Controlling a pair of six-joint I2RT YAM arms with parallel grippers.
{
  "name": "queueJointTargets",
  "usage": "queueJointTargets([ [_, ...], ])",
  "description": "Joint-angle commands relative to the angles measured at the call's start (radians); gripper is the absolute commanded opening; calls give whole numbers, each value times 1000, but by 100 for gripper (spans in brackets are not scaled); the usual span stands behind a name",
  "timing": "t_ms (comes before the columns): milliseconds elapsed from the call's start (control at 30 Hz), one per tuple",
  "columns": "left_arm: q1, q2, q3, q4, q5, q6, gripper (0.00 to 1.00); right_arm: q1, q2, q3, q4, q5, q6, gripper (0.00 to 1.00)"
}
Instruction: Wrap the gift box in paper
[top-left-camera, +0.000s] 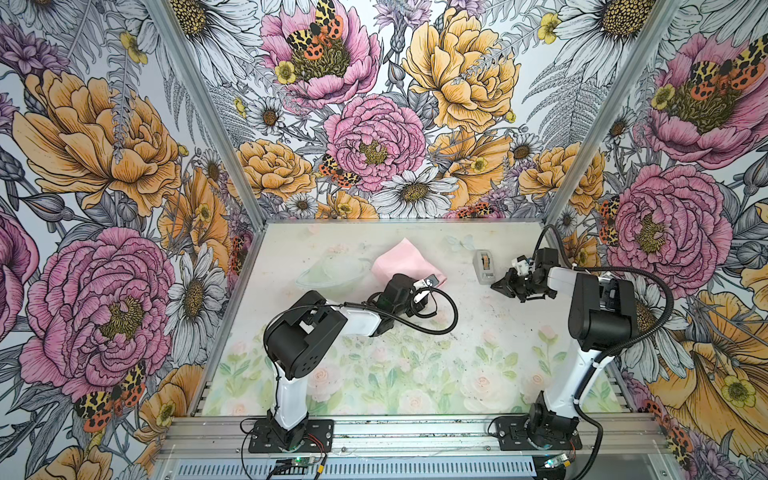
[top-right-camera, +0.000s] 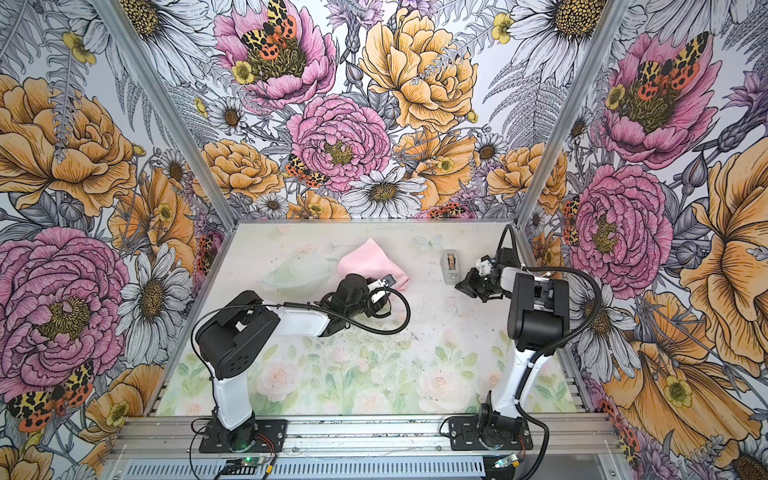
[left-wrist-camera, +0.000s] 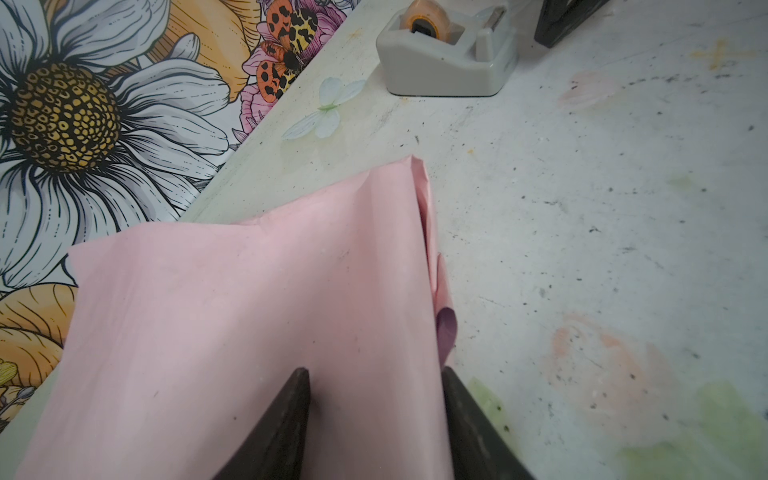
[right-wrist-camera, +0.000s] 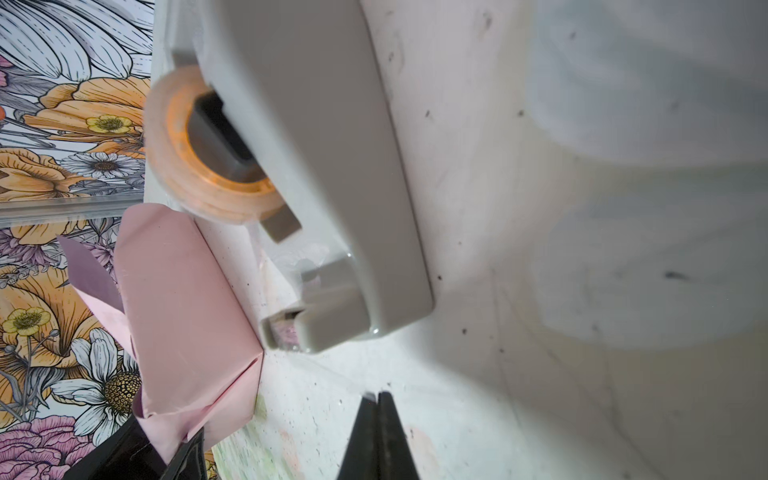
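Note:
The paper (top-left-camera: 399, 259) (top-right-camera: 365, 257) lies at the back middle of the table as a folded bundle, pale pink face out. A lilac flap (left-wrist-camera: 446, 328) curls at one edge. The gift box is hidden, presumably inside the bundle. My left gripper (left-wrist-camera: 376, 370) (top-left-camera: 430, 282) straddles the bundle's near end, one finger on the pink face and the other against its side, gripping it. My right gripper (right-wrist-camera: 376, 395) (top-left-camera: 496, 286) is shut just in front of the grey tape dispenser (right-wrist-camera: 332, 166) (top-left-camera: 484, 266). A pale glint sits at its tips, and a faint clear strip runs back to the cutter.
The dispenser stands to the right of the bundle (right-wrist-camera: 183, 299), near the back right of the table. The floral back wall (left-wrist-camera: 83, 124) rises close behind the paper. The left arm's black cable (top-left-camera: 440, 316) loops over the table's middle.

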Motion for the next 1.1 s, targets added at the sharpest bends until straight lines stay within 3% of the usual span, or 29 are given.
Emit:
queueJointTargets([
  [0, -2, 72, -39, -175, 49, -45, 49, -16, 11, -4, -11, 62, 30, 0],
  [267, -2, 73, -40, -173, 50, -47, 49, -23, -24, -24, 8, 36, 13, 0],
  [500, -1, 78, -40, -172, 57, -52, 49, -3, -238, -147, 121, -119, -83, 0],
  [667, -1, 82, -40, -167, 64, -57, 49, 94, -296, -198, 192, -199, -102, 0],
  [1067, 4, 82, -42, -166, 71, -61, 49, 338, -232, -150, 242, -301, -126, 0],
])
